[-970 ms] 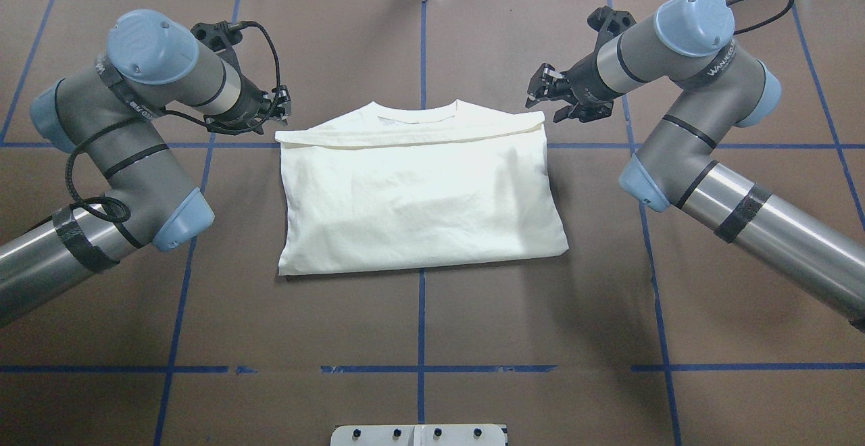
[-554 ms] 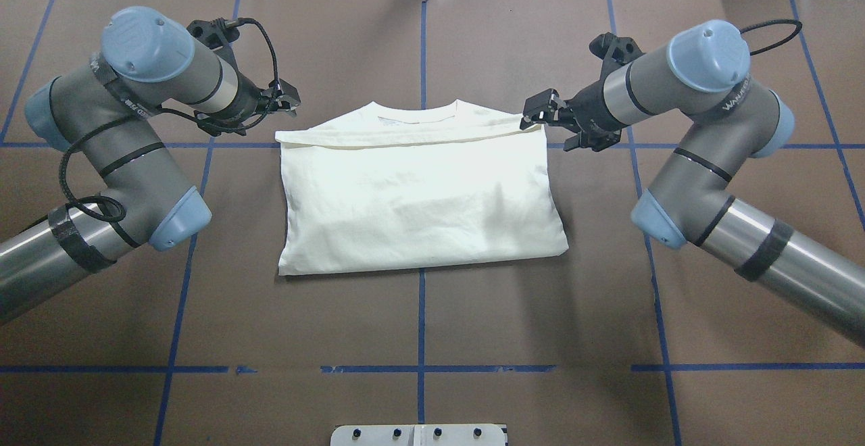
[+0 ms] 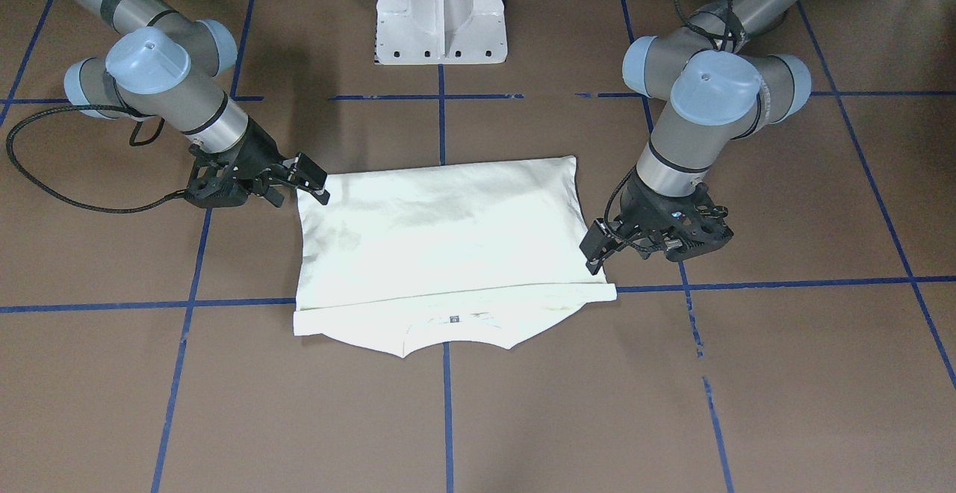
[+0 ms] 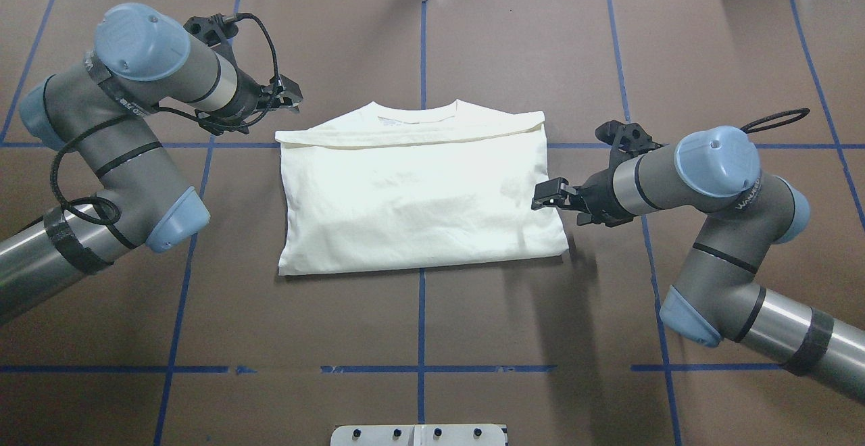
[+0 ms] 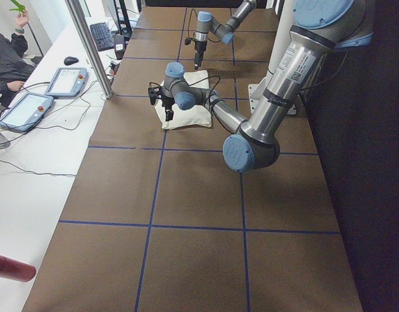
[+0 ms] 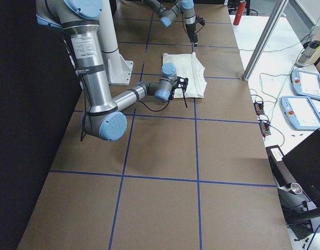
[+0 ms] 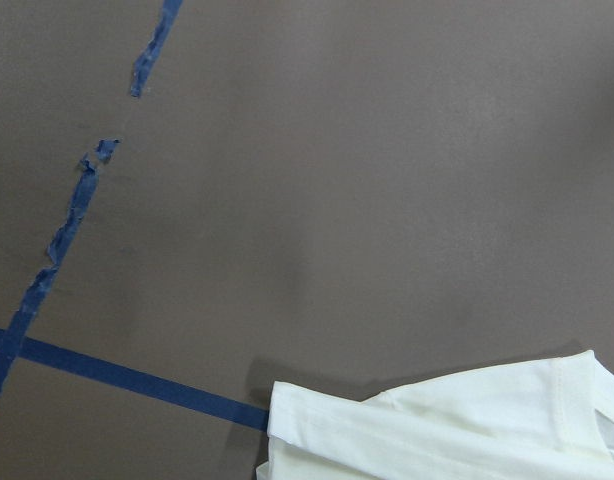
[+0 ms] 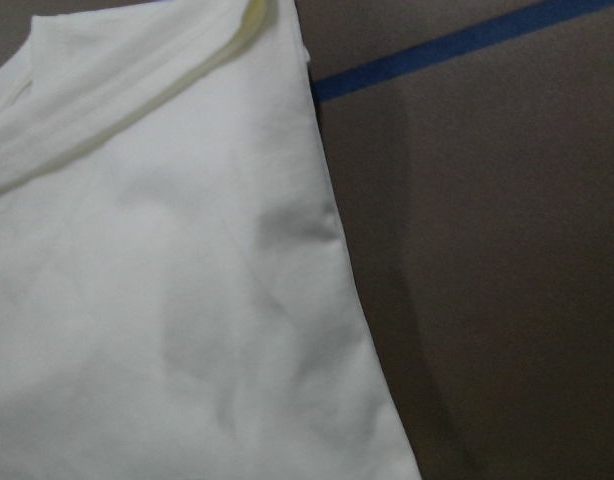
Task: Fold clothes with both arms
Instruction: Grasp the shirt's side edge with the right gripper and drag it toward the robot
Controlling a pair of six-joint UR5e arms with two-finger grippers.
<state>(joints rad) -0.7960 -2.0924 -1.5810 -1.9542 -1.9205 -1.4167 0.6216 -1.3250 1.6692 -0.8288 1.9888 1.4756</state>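
Although the shirt [image 4: 419, 189] lies folded in half on the desk [image 4: 419, 311], plain side up, a crosswise fold probably remains. Gripping nothing, the left hand [image 4: 289, 96] hovers by its collar corner and the right hand [image 4: 544, 196] at its side edge. I cannot tell whether either is open.

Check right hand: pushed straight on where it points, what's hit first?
The folded shirt: the right hand points at its side edge, close by. Height is unclear, so it may skim over the top layer.
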